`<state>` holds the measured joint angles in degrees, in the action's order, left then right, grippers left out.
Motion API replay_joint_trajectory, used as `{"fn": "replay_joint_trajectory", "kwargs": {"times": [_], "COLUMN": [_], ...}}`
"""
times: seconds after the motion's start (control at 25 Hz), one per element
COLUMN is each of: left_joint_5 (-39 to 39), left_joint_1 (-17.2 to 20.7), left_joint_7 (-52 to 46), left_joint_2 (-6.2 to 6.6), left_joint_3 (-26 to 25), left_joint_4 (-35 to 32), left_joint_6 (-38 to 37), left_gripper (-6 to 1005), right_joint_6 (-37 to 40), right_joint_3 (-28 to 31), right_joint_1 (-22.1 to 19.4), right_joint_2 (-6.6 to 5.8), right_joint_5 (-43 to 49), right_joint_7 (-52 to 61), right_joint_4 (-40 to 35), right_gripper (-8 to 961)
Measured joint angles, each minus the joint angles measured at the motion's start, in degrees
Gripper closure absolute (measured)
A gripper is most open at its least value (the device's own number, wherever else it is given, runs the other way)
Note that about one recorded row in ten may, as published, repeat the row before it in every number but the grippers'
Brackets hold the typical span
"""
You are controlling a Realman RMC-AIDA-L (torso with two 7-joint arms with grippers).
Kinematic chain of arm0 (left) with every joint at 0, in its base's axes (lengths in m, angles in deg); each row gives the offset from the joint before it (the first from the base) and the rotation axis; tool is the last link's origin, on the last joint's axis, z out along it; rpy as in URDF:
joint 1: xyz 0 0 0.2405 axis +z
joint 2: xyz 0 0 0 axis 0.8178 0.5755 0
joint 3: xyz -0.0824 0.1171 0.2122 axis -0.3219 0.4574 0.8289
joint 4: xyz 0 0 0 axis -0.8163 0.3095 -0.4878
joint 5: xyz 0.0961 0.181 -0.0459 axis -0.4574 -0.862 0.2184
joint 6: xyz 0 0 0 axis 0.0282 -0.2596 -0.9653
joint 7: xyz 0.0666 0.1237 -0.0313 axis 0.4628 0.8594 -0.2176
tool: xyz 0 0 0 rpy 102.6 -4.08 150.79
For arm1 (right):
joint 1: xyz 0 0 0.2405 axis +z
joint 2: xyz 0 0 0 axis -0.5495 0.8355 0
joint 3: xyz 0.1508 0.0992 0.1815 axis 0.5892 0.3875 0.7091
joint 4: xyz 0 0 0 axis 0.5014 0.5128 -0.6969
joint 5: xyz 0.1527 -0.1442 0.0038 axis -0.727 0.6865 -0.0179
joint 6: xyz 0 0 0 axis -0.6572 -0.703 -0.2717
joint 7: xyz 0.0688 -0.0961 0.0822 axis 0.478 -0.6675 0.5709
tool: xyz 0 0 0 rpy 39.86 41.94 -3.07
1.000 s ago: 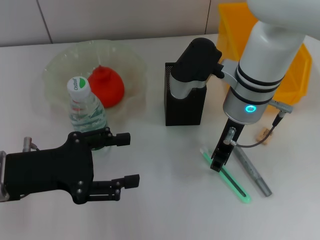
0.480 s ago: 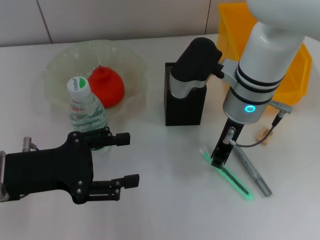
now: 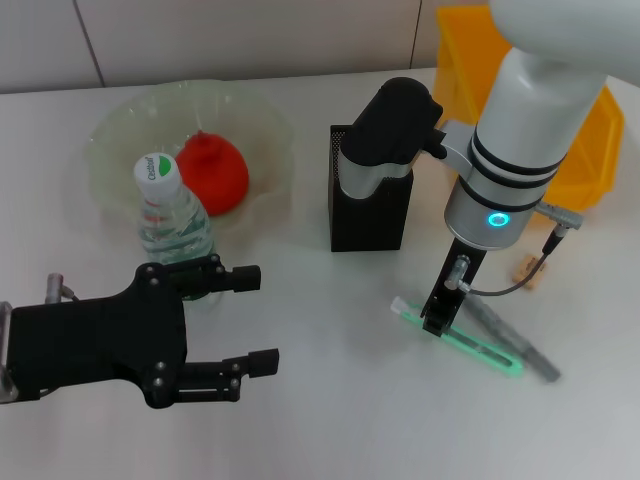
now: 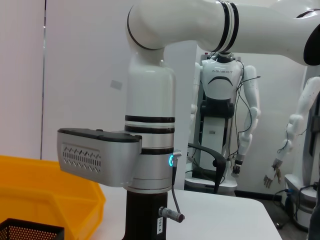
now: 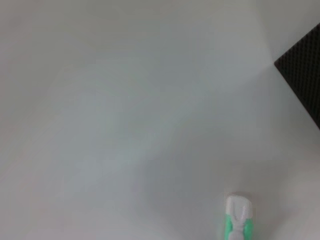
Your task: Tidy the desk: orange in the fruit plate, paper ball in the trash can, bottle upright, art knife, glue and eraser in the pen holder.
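Observation:
A green art knife (image 3: 470,343) lies flat on the white desk to the right of the black mesh pen holder (image 3: 370,215). My right gripper (image 3: 438,315) reaches straight down and is shut on the knife near its white end, which also shows in the right wrist view (image 5: 237,220). A grey glue stick (image 3: 518,344) lies beside the knife, and a small eraser (image 3: 526,270) lies behind it. The bottle (image 3: 168,215) stands upright by the clear fruit plate (image 3: 115,135), which holds the orange (image 3: 213,172). My left gripper (image 3: 255,318) is open and empty in front of the bottle. No paper ball is in view.
A yellow bin (image 3: 590,150) stands at the back right, and also shows in the left wrist view (image 4: 45,195). My right arm's wrist housing (image 3: 395,125) hides the pen holder's top. A cable (image 3: 535,262) hangs from that arm near the eraser.
The green art knife has swung under my right gripper to lie flatter across the desk. The grey glue stick has shifted right. The left arm has not moved.

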<state>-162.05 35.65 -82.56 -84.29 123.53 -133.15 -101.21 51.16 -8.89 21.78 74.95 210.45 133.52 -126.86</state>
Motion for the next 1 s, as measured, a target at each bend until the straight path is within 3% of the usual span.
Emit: {"fn": "replay_joint_trajectory", "kwargs": {"times": [1.0], "left_joint_5": [0.0], "left_joint_1": [0.0], "left_joint_7": [0.0], "left_joint_2": [0.09], "left_joint_3": [-0.1], "left_joint_4": [0.0], "left_joint_6": [0.3], "left_gripper": [197], "right_joint_6": [-0.3], "right_joint_3": [-1.2], "right_joint_1": [-0.5], "right_joint_2": [0.10], "right_joint_5": [-1.4], "right_joint_7": [0.1], "right_joint_4": [-2.8], "right_gripper": [846]}}
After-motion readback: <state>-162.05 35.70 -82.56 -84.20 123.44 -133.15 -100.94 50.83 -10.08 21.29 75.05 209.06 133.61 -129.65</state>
